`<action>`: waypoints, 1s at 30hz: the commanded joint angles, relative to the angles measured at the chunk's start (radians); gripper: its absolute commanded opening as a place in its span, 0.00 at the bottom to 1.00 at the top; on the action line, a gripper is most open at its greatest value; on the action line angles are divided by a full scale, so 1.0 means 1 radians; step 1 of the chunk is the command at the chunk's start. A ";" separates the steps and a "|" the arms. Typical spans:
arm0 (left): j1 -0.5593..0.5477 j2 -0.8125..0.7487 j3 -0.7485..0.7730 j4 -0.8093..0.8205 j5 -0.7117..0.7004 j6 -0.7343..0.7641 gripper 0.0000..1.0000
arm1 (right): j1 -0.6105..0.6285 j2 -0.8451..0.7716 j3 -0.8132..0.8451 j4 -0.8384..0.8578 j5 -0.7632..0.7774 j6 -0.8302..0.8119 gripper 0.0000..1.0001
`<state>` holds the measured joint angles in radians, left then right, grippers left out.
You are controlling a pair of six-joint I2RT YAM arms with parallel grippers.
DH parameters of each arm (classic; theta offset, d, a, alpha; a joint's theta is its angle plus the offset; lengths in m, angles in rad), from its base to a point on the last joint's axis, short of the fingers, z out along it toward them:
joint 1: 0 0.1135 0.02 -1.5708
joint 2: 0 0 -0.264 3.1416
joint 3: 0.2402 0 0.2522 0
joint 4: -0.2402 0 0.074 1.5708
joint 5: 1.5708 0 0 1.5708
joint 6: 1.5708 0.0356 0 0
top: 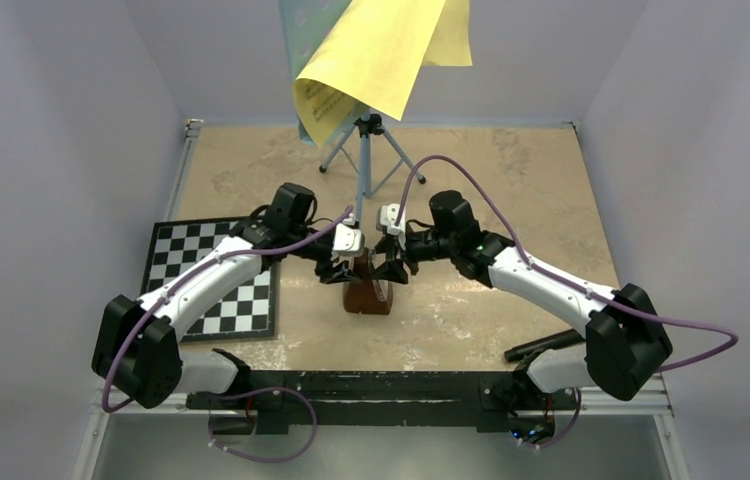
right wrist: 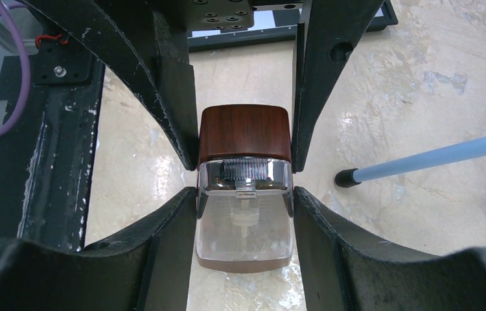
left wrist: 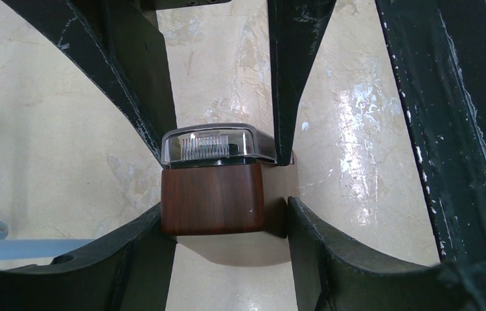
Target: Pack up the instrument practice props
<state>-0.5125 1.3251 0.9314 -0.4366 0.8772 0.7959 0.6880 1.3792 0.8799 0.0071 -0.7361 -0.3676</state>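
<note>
Top external: both jaws on metronome (top: 367,295)

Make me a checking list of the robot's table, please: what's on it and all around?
Surface: beige marbled table.
Job's things: brown metronome standing mid-table; yellow sheets draped over the light-blue music stand at the far side.
Clutter: chessboard on the left side.
Grippers: left gripper and right gripper both shut on the metronome, from opposite sides.
Cables: purple cables loop along both arms.
Surroundings: plain grey walls; a black rod also lies at the table's front right.
</note>
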 commanded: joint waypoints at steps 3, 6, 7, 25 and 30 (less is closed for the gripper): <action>-0.036 0.080 -0.011 -0.019 -0.112 0.052 0.00 | 0.025 0.075 -0.008 -0.061 0.063 -0.027 0.00; -0.037 0.072 -0.010 -0.025 -0.108 0.050 0.09 | 0.025 0.072 -0.007 -0.068 0.063 -0.036 0.00; -0.037 0.067 -0.012 -0.026 -0.108 0.045 0.19 | 0.025 0.072 -0.007 -0.068 0.062 -0.037 0.00; -0.039 -0.285 -0.170 0.108 -0.379 -0.450 0.99 | 0.024 0.080 0.009 -0.052 0.085 -0.034 0.00; -0.038 -0.436 -0.143 -0.079 -0.365 -0.493 0.99 | 0.024 0.077 0.004 -0.052 0.089 -0.039 0.00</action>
<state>-0.5522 0.9775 0.7692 -0.3721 0.5243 0.3969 0.7067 1.4136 0.9035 0.0475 -0.7315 -0.3847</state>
